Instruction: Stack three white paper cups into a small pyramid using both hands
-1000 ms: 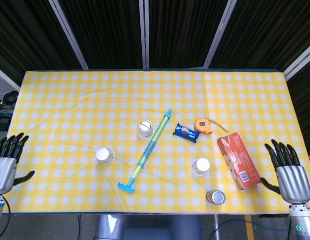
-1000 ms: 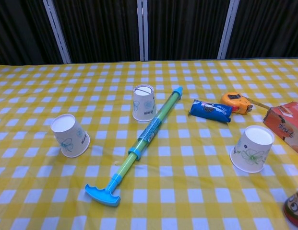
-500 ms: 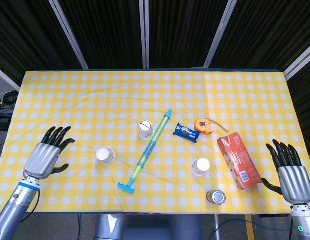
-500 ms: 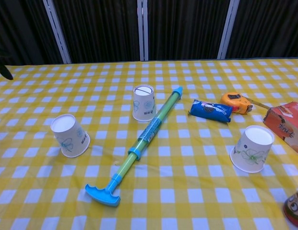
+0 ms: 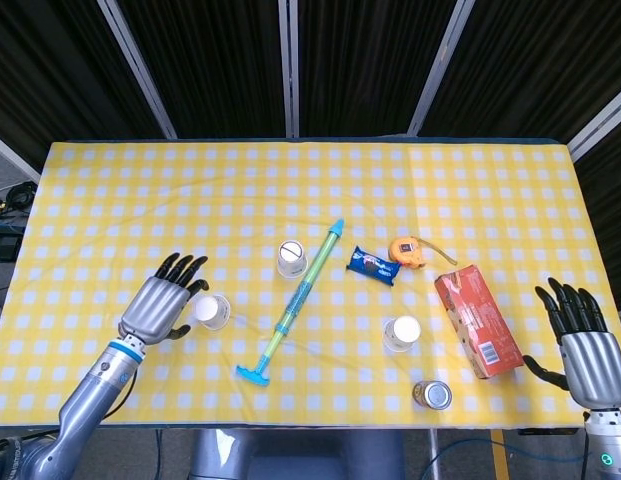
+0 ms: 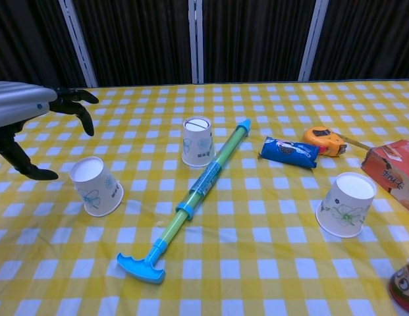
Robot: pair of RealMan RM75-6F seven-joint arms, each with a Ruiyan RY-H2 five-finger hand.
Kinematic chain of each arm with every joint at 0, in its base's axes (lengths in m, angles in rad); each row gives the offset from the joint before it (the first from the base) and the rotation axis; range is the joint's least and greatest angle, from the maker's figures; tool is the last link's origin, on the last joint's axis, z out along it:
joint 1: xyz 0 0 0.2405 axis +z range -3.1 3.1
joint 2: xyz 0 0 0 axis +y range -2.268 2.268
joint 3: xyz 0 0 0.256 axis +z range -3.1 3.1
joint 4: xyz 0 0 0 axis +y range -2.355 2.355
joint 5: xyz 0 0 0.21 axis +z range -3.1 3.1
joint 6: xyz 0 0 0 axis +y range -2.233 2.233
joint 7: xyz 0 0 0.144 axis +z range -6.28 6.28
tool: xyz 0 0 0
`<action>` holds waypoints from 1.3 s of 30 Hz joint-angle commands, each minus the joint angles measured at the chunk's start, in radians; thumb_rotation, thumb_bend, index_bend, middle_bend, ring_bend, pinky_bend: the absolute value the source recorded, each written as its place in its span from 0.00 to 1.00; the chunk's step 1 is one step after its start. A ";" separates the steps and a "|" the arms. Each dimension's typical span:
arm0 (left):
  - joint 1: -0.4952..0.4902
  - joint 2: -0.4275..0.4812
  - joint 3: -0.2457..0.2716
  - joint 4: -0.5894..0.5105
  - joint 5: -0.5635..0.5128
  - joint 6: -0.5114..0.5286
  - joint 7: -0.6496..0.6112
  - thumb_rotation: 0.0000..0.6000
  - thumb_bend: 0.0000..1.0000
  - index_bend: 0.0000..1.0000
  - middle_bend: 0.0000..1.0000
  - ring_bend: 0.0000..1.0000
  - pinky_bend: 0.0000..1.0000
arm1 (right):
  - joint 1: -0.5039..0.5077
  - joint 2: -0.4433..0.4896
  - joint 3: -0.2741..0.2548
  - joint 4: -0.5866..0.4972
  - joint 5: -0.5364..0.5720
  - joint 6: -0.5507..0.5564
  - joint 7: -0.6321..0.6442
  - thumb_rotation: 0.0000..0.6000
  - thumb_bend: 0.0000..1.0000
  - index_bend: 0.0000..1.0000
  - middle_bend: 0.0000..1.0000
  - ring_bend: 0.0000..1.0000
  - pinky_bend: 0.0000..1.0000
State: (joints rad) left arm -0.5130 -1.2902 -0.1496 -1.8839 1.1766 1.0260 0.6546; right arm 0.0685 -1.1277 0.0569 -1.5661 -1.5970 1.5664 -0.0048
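Three paper cups (image 5: 211, 311) (image 5: 292, 259) (image 5: 401, 333) look light, thin, crushable; I'd grip mid-wall gently. My left hand (image 5: 162, 305), fingers spread, sits just beside the nearest cup; right hand (image 5: 582, 345) spread, empty.

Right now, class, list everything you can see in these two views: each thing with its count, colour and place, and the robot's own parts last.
paper cups: three, white, upside down, standing apart: left, centre, right
water squirter: one, blue and green, lying diagonally at centre
snack packet: one, blue, right of the squirter's tip
tape measure: one, orange, beside the packet
box: one, red, right side
can: one, near front edge, right
tablecloth: one, yellow and white check, covering the table
left hand: one, grey and black, fingers apart beside the left cup
right hand: one, grey and black, open at the right edge
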 commanded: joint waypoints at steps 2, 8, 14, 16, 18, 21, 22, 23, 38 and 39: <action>-0.037 -0.037 0.003 0.014 -0.062 -0.009 0.053 1.00 0.24 0.31 0.00 0.00 0.00 | -0.002 0.004 0.002 0.000 0.001 0.005 0.009 1.00 0.03 0.01 0.00 0.00 0.00; -0.073 -0.085 0.014 0.064 -0.124 -0.018 0.080 1.00 0.24 0.26 0.00 0.00 0.00 | -0.002 0.010 0.004 -0.002 0.004 0.005 0.026 1.00 0.03 0.01 0.00 0.00 0.00; -0.096 -0.107 0.027 0.083 -0.154 -0.019 0.088 1.00 0.24 0.23 0.00 0.00 0.00 | -0.003 0.013 0.005 -0.003 0.006 0.006 0.034 1.00 0.03 0.01 0.00 0.00 0.00; -0.101 -0.112 0.031 0.087 -0.161 -0.015 0.086 1.00 0.24 0.24 0.00 0.00 0.00 | -0.003 0.014 0.006 -0.003 0.008 0.006 0.037 1.00 0.03 0.01 0.00 0.00 0.00; -0.104 -0.115 0.034 0.089 -0.166 -0.012 0.085 1.00 0.26 0.26 0.00 0.00 0.00 | -0.004 0.015 0.006 -0.002 0.009 0.006 0.040 1.00 0.03 0.01 0.00 0.00 0.00; -0.110 -0.115 0.041 0.092 -0.174 -0.007 0.091 1.00 0.34 0.31 0.00 0.00 0.00 | -0.004 0.015 0.007 -0.002 0.010 0.007 0.043 1.00 0.03 0.01 0.00 0.00 0.00; -0.113 -0.116 0.045 0.094 -0.178 -0.004 0.094 1.00 0.35 0.32 0.00 0.00 0.00 | -0.004 0.016 0.008 -0.002 0.010 0.007 0.045 1.00 0.03 0.01 0.00 0.00 0.00; -0.114 -0.115 0.048 0.095 -0.180 -0.002 0.095 1.00 0.36 0.32 0.00 0.00 0.00 | -0.004 0.016 0.008 -0.002 0.010 0.008 0.046 1.00 0.03 0.01 0.00 0.00 0.00; -0.130 -0.080 0.046 0.087 -0.152 0.033 0.016 1.00 0.36 0.40 0.00 0.00 0.00 | -0.004 0.014 0.011 0.001 0.014 0.008 0.047 1.00 0.03 0.01 0.00 0.00 0.00; -0.132 -0.075 0.042 0.084 -0.149 0.034 0.010 1.00 0.36 0.40 0.00 0.00 0.00 | -0.004 0.014 0.011 0.001 0.015 0.007 0.048 1.00 0.03 0.01 0.00 0.00 0.00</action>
State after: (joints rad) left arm -0.6425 -1.3759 -0.0992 -1.7910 1.0172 1.0538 0.6765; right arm 0.0643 -1.1134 0.0683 -1.5651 -1.5814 1.5737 0.0434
